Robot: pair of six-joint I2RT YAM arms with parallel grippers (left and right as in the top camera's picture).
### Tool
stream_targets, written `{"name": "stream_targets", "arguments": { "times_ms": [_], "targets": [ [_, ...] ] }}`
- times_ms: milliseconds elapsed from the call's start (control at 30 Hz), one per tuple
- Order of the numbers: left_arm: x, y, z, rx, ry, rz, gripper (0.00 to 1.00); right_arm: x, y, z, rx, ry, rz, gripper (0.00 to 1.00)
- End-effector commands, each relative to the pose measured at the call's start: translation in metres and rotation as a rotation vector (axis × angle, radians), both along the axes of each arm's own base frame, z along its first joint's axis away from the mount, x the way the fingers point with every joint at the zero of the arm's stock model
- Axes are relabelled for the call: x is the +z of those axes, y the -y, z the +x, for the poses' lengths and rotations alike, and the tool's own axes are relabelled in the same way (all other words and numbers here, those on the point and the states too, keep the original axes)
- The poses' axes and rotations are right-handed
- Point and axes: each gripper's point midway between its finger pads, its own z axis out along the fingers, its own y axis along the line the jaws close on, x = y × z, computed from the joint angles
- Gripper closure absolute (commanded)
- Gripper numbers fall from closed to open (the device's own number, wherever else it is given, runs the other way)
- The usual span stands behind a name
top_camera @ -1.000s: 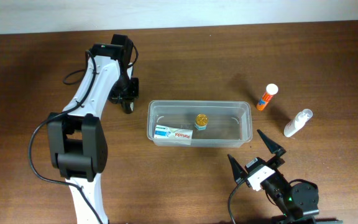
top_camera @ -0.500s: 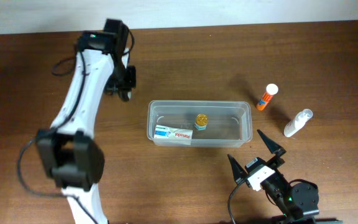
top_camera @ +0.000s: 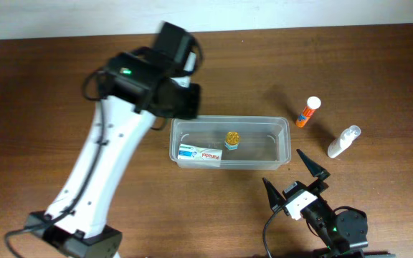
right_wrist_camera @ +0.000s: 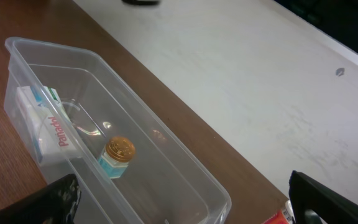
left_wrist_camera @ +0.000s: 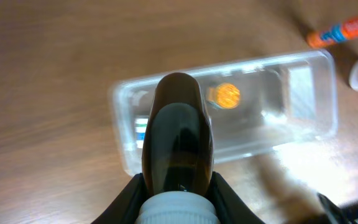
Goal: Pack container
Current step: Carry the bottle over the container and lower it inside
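carrying step: the left gripper (left_wrist_camera: 178, 202) pinched a dark brown bottle (left_wrist_camera: 178, 137) above the clear container (top_camera: 287, 142) mid-table; the right gripper (top_camera: 289, 175) gaped wide, empty. the next move called for lowering it and letting go beside the gold-capped jar (top_camera: 231, 138).

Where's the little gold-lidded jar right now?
Overhead, the gold-lidded jar stands inside the clear container, near its middle, just right of the white box.
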Motion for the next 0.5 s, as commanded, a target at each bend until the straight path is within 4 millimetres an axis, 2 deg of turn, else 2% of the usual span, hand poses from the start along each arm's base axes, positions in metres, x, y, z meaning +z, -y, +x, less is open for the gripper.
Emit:
{"name": "stream_targets", "arguments": {
  "times_ms": [0,300,467],
  "targets": [
    [-0.012,0.038,-0.014,-0.01,-0.038,-0.038,0.99,-0.002,0.003,0.001,-0.014,-0.005,0.006,0.01],
    [-0.032,0.108,-0.043,-0.118,-0.06,-0.055,0.99,-0.002,0.003,0.001,-0.014,-0.005,0.006,0.02],
    [-0.053,0.126,-0.05,-0.109,-0.068,-0.005,0.99,-0.002,0.003,0.001,-0.014,-0.005,0.006,0.02]
  ]
}}
